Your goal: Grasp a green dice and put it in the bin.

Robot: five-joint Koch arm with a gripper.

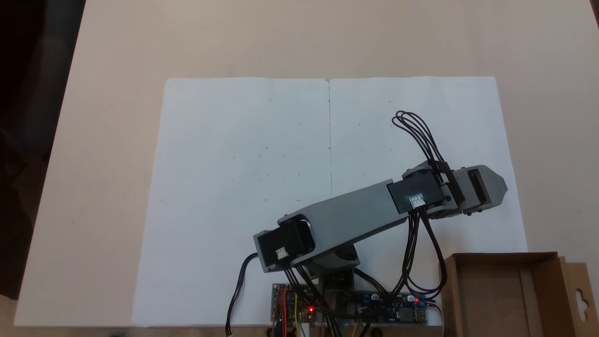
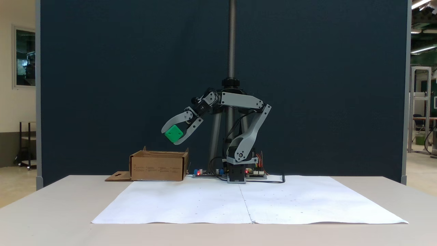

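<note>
Fixed views of the carry: the grey two-fingered gripper is clamped on the small bright green plastic dice, held in the air over the white sheet, short of the shallow brown cardboard bin at the tabletop's rear edge. Releasing now risks a bounce off the bin's near-arm wall, since the dice seems to hang over that side. Upper link level, wrist pitched downward.

The arm rises from its base, folds forward at the elbow and tilts its gripper downward, jaws clamped on the green dice.
</note>
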